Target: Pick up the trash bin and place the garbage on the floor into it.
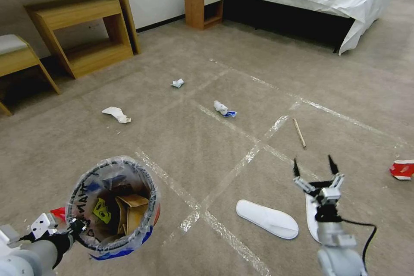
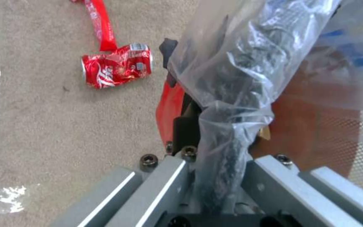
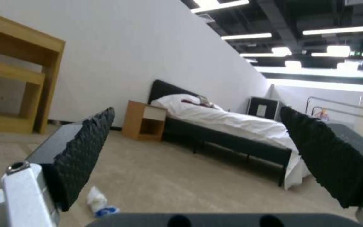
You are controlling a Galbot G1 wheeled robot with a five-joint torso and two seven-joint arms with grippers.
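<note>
The trash bin [image 1: 113, 207], red and lined with a crinkly clear plastic bag [image 2: 236, 82], hangs above the carpet [image 1: 194, 138] at the lower left of the head view, mouth tilted up toward the camera, a brown cardboard box [image 1: 131, 211] and a yellow mark visible inside. The left gripper [image 1: 76, 227] is clamped on its near rim, bag film bunched between the jaws; its fingers are mostly buried in plastic. A crushed red can [image 2: 116, 65] lies on the carpet below. The right gripper [image 1: 314, 166] hovers with its jaws spread wide and nothing between them, above one white slipper [image 1: 311, 217] largely hidden by the arm; the other slipper [image 1: 266, 219] lies just beside it, long axis slanting clear of the tape lines. Beyond lie a thin wooden stick [image 1: 299, 133], a white wad with blue print [image 1: 223, 109], two crumpled papers, and a red carton [image 1: 402, 169] cut off at the right edge.
</note>
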